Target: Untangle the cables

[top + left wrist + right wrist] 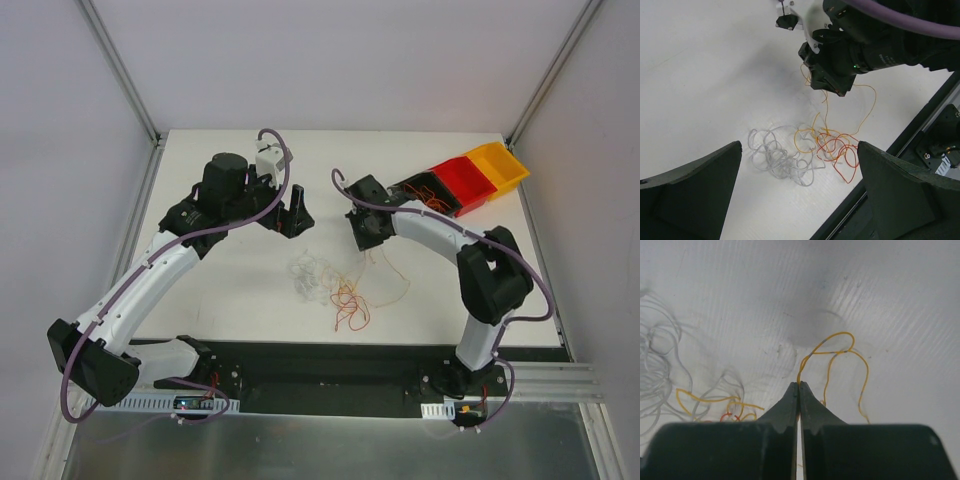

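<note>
On the white table (230, 290), the left gripper (290, 222) hangs with its jaws spread wide at 11 o'clock of the cables (335, 287), probably ready to pin the pile. The right gripper (799, 386), at 1 o'clock, is pinched closed on a yellow strand (832, 351), apparently to draw it out of the tangle.

setting: robotics lab | cue: walled white table (250, 290) (colored bins (470, 180) aside)

No text, brand or number can be read. The only lettering is a short line of small white print on the black wrist housing (885, 56) behind the right gripper (831, 89), in the left wrist view, too blurred to make out
</note>
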Robot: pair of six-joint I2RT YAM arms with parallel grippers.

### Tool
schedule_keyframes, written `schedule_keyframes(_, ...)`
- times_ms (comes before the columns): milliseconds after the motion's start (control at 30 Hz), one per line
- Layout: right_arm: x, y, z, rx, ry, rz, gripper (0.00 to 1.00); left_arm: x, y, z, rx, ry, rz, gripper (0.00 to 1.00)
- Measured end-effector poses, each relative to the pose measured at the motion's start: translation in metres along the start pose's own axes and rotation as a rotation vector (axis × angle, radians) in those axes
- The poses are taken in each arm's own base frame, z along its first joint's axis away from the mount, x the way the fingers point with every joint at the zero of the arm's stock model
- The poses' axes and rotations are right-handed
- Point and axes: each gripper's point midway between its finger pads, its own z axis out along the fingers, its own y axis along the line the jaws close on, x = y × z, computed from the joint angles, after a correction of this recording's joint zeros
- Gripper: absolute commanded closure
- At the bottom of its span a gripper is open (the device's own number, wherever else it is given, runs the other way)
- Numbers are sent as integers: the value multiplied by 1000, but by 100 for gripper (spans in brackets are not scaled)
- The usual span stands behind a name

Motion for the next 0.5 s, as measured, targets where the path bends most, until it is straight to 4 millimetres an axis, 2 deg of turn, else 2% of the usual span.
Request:
schedule_keyframes(67,0,0,-10,-2,-13,1,100,0,0,0,2,0,0,1)
schedule_keyframes(267,-8,-4,-68,-37,-142,7,100,1,-2,0,10,3,-4,1)
schedule_keyframes(333,-10,-11,-78,-41,-170,17,96,1,-3,1,17,6,-5,1)
schedule_keyframes(433,-1,-26,-72,-36,-156,46,94,2,-4,2,24,10,-7,1)
schedule_keyframes(500,16,-39,-59,-25,-105,68,93,2,-4,2,24,11,-7,1)
